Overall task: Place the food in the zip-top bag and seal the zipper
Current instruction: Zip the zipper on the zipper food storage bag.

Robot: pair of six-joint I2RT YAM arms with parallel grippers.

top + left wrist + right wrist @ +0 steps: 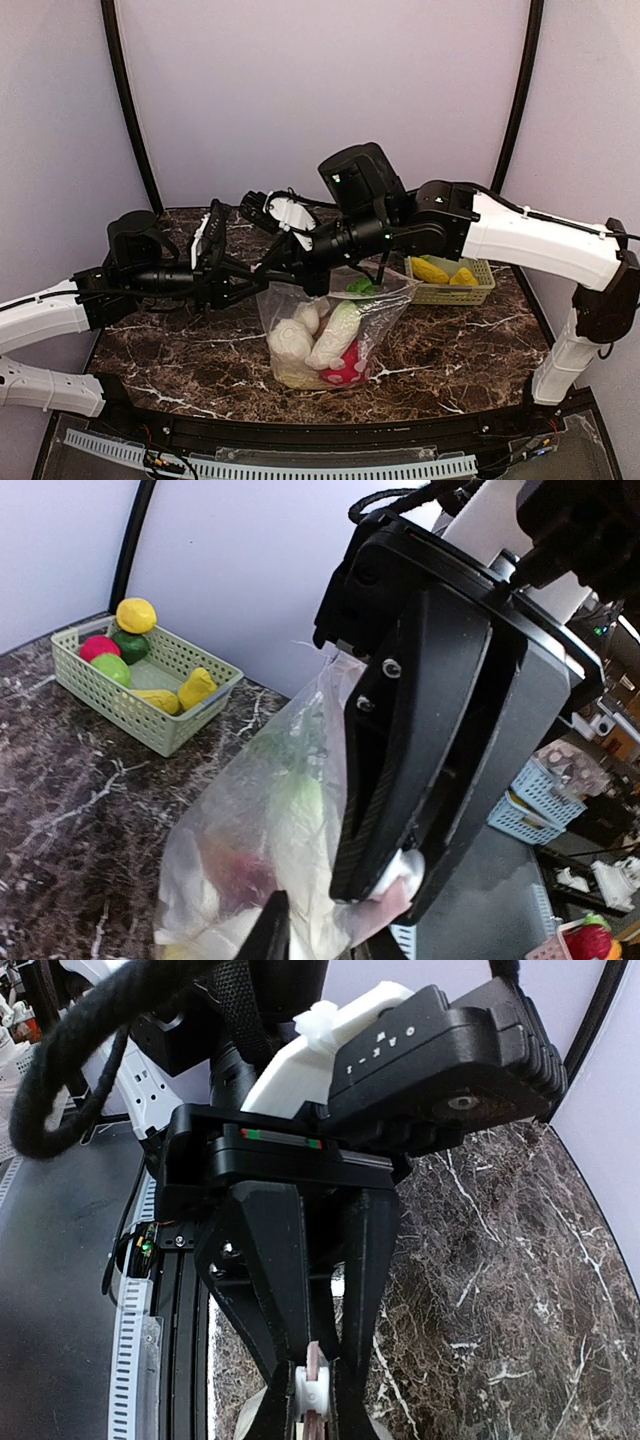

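Note:
The zip-top bag [318,322] hangs upright over the middle of the table, lifted by its mouth. Food shows through it: a pale lumpy piece [290,340], a white radish with a green top [338,332] and a red spotted piece [345,374]. My right gripper [316,1398] is shut on the white slider tab [315,1392] of the pink zipper [315,1358]. From the left wrist view, that slider [404,870] sits at the bag's [260,830] top corner. My left gripper [325,932] stands slightly open just beside it, with the bag's plastic lying between its fingers.
A light green mesh basket [478,292] at the back right holds yellow pieces [430,269]. In the left wrist view the basket [95,695] also shows red and green pieces. Both grippers meet closely at the bag's top left corner. Dark marble table [170,350] lies around it.

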